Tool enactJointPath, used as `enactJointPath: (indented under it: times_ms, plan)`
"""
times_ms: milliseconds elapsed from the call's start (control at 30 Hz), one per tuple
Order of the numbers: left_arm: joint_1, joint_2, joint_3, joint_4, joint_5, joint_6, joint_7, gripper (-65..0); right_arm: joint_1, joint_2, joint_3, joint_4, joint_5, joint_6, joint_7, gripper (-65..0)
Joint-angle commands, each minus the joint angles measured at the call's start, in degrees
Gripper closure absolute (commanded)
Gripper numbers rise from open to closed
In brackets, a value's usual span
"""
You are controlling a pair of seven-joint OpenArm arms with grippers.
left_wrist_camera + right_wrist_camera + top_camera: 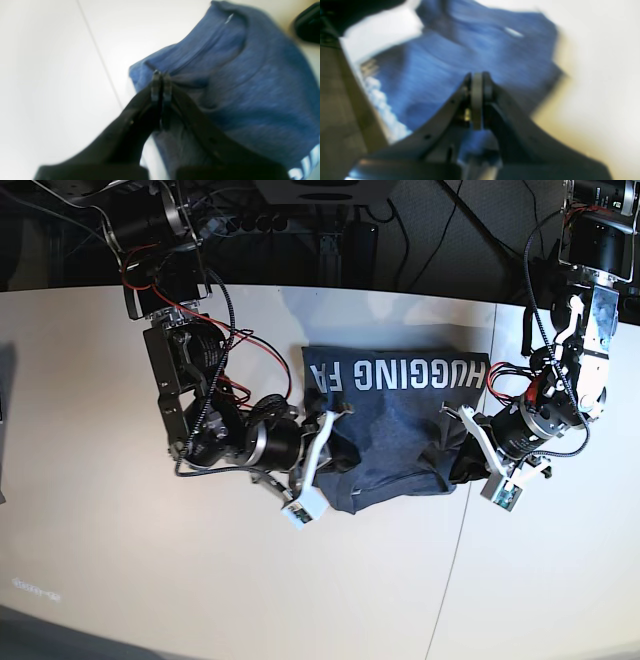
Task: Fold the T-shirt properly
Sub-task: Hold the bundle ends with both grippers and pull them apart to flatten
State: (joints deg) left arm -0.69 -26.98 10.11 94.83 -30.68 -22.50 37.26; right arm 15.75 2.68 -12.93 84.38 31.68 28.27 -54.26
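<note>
Two pincers hover above one T-shirt (400, 425), which lies part-folded on a pale table (120, 560) between the arms.

Base view: the shirt's far edge lies flat, printed side up, with white capitals reading "HUGGING FA" upside down. Its near part lies folded and fairly flat, with some creases. The right pincer (335, 418) reaches in from that view's left and hovers above the shirt's left part; the left pincer (458, 415) reaches in from that view's right and hovers above the right edge. The shirt spans the gap between them. A thin seam in the tabletop runs toward the near edge, just beside the left arm.

Left wrist view: the left pincer (161, 85) has its jaws pressed together, narrow, with the blue cloth (250, 82) lying below the tips. The fabric lies beyond and to the right of the jaws. White lettering shows at the cloth's lower right. Bare table (50, 75) lies to the left of the jaws.

Right wrist view, strongly blurred: the right pincer (477, 82) shows its jaws close together, narrow. Blue cloth (460, 52) fills the field beyond and to the left of them. Whether fabric sits between these jaws cannot be told. White print shows at the cloth's left edge.
</note>
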Motion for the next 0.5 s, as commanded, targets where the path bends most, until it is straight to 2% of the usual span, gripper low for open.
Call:
enactJointPath:
  times_ms: [0, 133, 267, 467]
  plan:
    - [-1.0, -0.3, -0.3, 0.9, -0.7, -1.4, -1.2, 0.0, 1.2, -1.1, -0.5, 0.9, 0.8, 4.7, 1.6, 0.0]
    - [-1.0, 0.8, -0.3, 0.6, -0.3, -2.3, -1.2, 0.0, 1.2, -4.4, -3.5, 0.9, -0.4, 4.7, 3.0, 0.0]
    - [-1.1, 2.1, -0.3, -2.3, -0.3, -3.2, -1.5, 0.0, 1.3, -7.1, -6.1, -1.1, -4.6, 4.7, 6.3, 0.0]
    - [-1.2, 2.5, -0.3, -7.6, 2.3, -3.7, -5.8, 0.0, 4.7, -7.6, -7.3, -8.1, -6.8, 4.7, 8.0, 0.0]
